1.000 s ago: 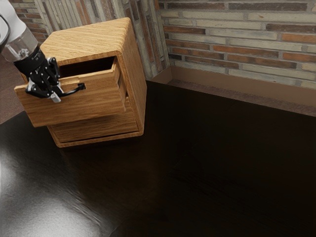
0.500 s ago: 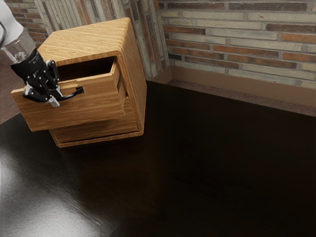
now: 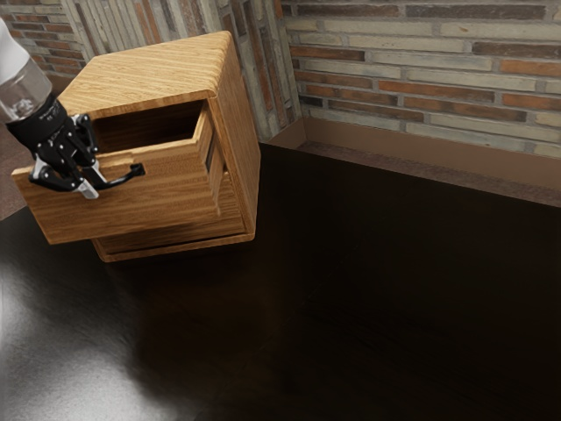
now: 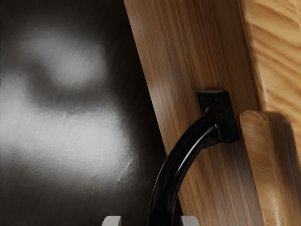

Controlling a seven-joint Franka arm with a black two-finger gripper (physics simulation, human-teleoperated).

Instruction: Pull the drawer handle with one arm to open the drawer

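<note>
My gripper [image 3: 86, 182] clamps the black handle [image 3: 123, 173] around the middle of its arc; the top drawer [image 3: 131, 206] stands well out of the wooden cabinet [image 3: 166, 70].

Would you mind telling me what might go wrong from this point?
1. The gripper sits around the middle of the handle, but an off-centre pull may skew the drawer or slip off.
2. The drawer is well out; pulling further may drag or tip the cabinet.
</note>
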